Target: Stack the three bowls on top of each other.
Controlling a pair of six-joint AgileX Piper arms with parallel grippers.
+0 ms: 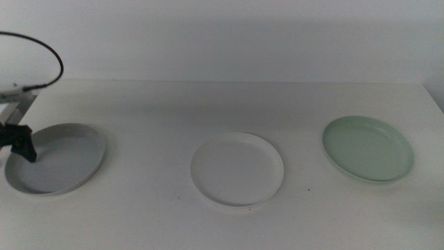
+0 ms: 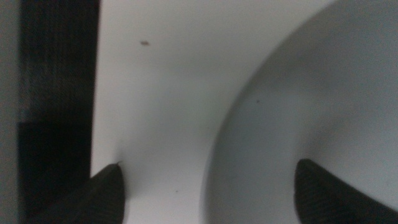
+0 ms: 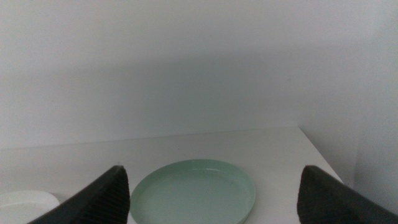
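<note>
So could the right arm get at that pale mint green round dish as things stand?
Probably yes: the right gripper waits with jaws open, facing the pale mint green round dish, and nothing lies between them.

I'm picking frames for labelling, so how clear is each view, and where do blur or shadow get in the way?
Middle view: evenly lit, slightly soft; the grey-blue bowl, white bowl and green bowl are distinct. Left wrist view: very close, blurred, the left gripper straddling that grey-blue rim. Right wrist view: dim, the right gripper dark and soft.
</note>
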